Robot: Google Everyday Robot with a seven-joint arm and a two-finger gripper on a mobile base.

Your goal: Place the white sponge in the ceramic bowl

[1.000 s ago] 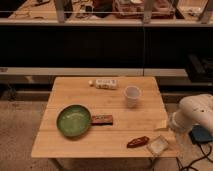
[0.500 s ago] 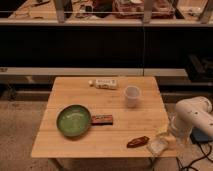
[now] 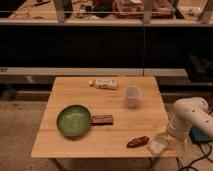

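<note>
Your end effector [image 3: 167, 141] hangs at the near right corner of the desk [image 3: 117, 107], fingers spread, right beside the white sponge [image 3: 156, 146]; you cannot tell whether it touches it. The sponge lies flat on the desk near the near edge. Just left of it lies 1 dark red oblong item [image 3: 137, 142]. Well to the left sits the green ceramic bowl [image 3: 73, 121], with a brown packet [image 3: 102, 119] at its right rim. Farther back stand 1 white cup [image 3: 132, 95] and 1 white bottle [image 3: 105, 83] on its side.

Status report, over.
Open gripper at white sponge, table's front corner. Sponge on table, not held. Between it and ceramic bowl: dark red item.
</note>
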